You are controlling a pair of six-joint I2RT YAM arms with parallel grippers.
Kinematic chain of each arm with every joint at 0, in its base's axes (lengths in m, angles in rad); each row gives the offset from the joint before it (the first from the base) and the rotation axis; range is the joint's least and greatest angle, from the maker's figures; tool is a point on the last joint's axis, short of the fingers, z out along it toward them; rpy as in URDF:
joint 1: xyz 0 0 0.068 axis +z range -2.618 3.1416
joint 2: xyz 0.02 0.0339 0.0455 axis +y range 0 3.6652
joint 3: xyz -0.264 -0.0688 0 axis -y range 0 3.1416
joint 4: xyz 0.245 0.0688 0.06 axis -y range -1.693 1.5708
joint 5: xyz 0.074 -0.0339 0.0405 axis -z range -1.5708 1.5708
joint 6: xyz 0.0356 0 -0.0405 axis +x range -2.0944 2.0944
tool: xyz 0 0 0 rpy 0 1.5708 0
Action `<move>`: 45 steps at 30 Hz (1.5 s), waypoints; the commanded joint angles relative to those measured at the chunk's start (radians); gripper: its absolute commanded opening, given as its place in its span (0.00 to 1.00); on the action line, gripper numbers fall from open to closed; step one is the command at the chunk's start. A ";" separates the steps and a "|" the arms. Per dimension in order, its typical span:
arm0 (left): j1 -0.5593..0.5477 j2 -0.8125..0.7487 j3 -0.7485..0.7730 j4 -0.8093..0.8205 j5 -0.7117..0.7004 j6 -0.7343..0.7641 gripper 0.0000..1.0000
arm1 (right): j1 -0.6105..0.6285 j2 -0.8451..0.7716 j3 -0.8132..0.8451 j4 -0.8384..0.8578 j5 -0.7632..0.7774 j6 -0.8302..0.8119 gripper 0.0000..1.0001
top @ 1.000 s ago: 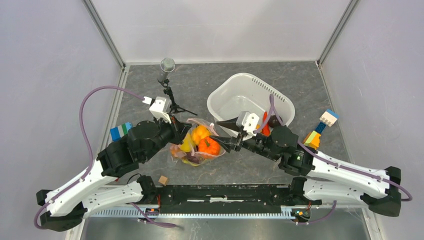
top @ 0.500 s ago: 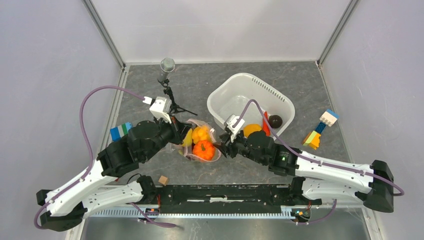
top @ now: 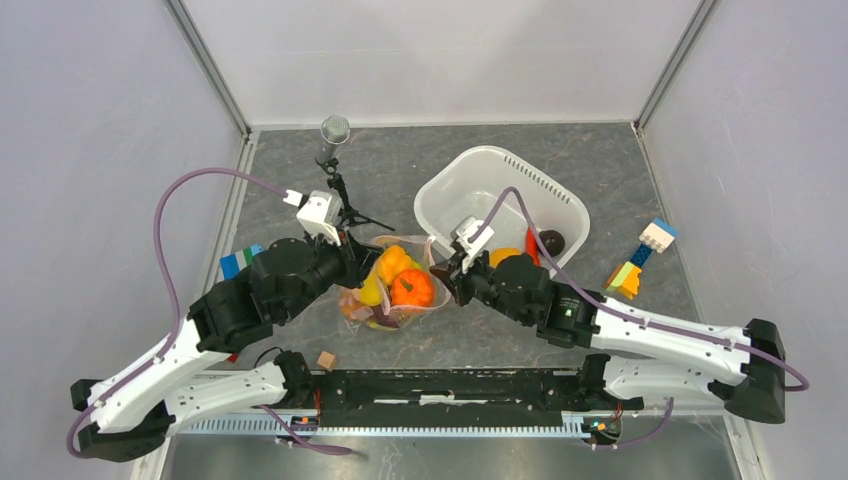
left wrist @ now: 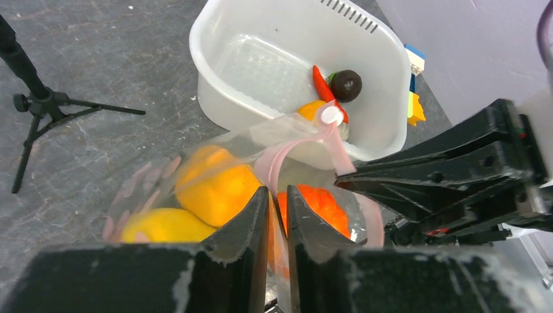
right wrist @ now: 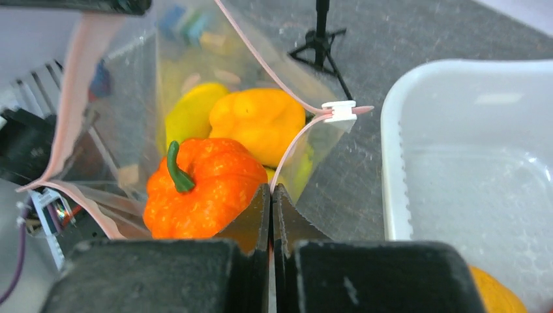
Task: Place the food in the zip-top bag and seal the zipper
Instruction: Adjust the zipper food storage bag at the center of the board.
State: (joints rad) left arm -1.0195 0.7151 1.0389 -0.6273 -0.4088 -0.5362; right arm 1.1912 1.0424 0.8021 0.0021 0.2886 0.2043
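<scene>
The zip-top bag (top: 385, 312) stands between both grippers with its mouth open. Inside lie an orange pumpkin (top: 412, 288), a yellow-orange pepper (top: 392, 262) and a lemon (top: 368, 292). My left gripper (left wrist: 277, 195) is on the bag's left edge, jaws a narrow slit apart with the pink zipper (left wrist: 280, 163) strip running between them. My right gripper (right wrist: 270, 192) is shut on the zipper (right wrist: 287, 156) strip at the right edge, beside the pumpkin (right wrist: 202, 186). The white slider (right wrist: 339, 111) sits at the far end. More food rests in the white tub (top: 470, 160): a dark maroon piece (top: 550, 241) and an orange one (top: 503, 256).
A small tripod stand (top: 340, 205) stands just behind the left gripper. Building-block stacks sit at the right (top: 640, 258) and at the left (top: 240, 262). A small wooden cube (top: 325, 359) lies near the front rail. The tub's rim (right wrist: 391, 130) is close to the right gripper.
The right gripper was open beside the bag; it swung in and closed on the bag's right edge. The left jaws have parted slightly. The bag shifted a little.
</scene>
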 commanded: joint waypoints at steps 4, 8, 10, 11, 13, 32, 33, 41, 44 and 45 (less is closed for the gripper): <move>-0.004 0.095 0.170 -0.125 0.024 0.107 0.49 | 0.001 -0.071 0.110 0.152 0.033 0.044 0.00; -0.002 0.117 0.169 -0.133 0.058 0.118 0.80 | -0.011 -0.020 0.142 0.086 0.160 0.117 0.00; -0.003 0.113 0.163 -0.139 0.069 0.121 0.87 | -0.025 -0.012 0.136 0.099 0.186 0.144 0.00; -0.003 0.107 0.158 -0.139 0.077 0.130 0.90 | -0.037 -0.006 0.136 0.098 0.189 0.148 0.00; -0.004 0.088 0.146 -0.138 0.101 0.155 0.95 | -0.071 0.015 0.146 0.080 0.187 0.161 0.00; -0.005 0.011 -0.049 0.063 0.403 0.248 1.00 | -0.226 0.079 0.165 0.135 0.036 0.177 0.00; -0.005 0.013 -0.051 0.073 0.398 0.248 0.99 | -0.228 0.079 0.166 0.134 0.036 0.177 0.00; -0.012 0.010 -0.015 0.074 0.373 0.257 0.96 | -0.258 0.110 0.183 0.131 0.042 0.173 0.00; -0.014 0.021 0.014 0.055 0.394 0.254 0.98 | -0.276 0.131 0.199 0.138 0.030 0.174 0.00; -0.016 0.030 0.018 0.046 0.395 0.255 0.99 | -0.280 0.141 0.208 0.139 0.022 0.173 0.00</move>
State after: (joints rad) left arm -1.0279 0.7349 0.9970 -0.6056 -0.0433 -0.3237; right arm 0.9329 1.1614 0.9417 0.0933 0.3168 0.3737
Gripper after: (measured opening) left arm 0.974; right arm 0.007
